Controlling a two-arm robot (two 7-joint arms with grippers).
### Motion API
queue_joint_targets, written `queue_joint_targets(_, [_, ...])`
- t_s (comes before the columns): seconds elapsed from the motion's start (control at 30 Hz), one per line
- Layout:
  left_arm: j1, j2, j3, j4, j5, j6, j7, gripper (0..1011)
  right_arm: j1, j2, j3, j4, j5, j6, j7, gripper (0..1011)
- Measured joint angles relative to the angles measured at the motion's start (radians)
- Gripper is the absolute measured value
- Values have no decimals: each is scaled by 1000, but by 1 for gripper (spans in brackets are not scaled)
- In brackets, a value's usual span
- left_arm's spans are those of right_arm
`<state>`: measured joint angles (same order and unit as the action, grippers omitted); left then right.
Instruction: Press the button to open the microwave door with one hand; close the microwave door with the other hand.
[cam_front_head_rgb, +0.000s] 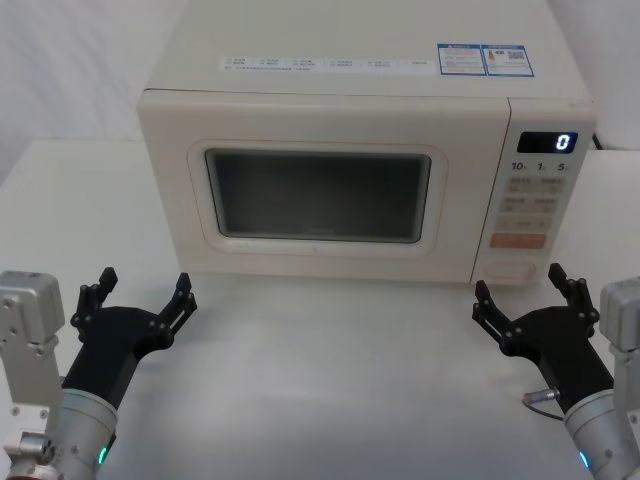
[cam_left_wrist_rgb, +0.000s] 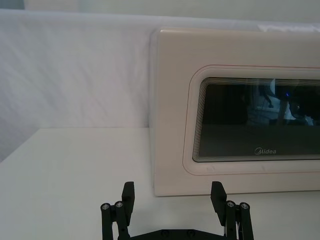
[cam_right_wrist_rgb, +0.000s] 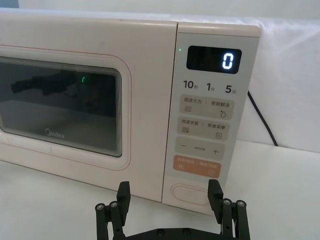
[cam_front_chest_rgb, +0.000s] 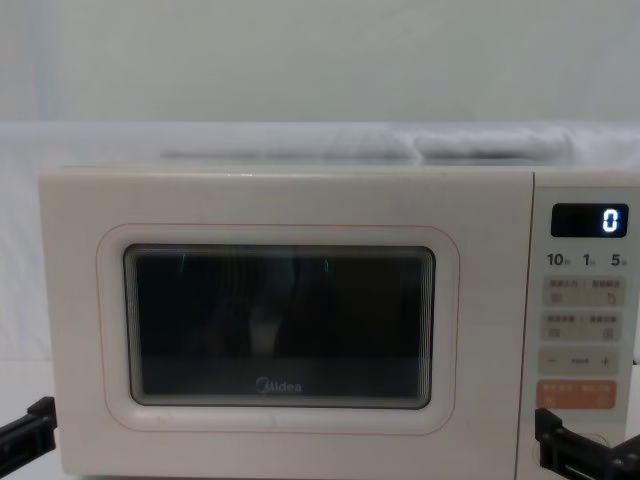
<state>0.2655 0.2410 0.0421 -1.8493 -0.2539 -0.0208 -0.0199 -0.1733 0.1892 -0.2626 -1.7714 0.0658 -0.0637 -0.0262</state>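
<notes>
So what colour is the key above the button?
Orange key, clearest in the right wrist view.

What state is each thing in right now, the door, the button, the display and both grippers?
Door: shut, flush with the keypad panel.
Button: not pressed, nothing touching it.
Display: lit, reads 0.
Left gripper: open, empty, on the door's side.
Right gripper: open, empty, in front of the button.
</notes>
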Motion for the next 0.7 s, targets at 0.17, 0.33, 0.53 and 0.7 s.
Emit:
queue_joint_targets(0.17, [0,0,0,0,0,0,0,1001,0,0,0,0,0,0,0,1002])
queue_joint_targets(0.33, [0,0,0,0,0,0,0,1001,0,0,0,0,0,0,0,1002])
queue_joint_targets(0.53, [0,0,0,0,0,0,0,1001,0,0,0,0,0,0,0,1002])
queue_joint_targets(0.7, [0,0,0,0,0,0,0,1001,0,0,0,0,0,0,0,1002])
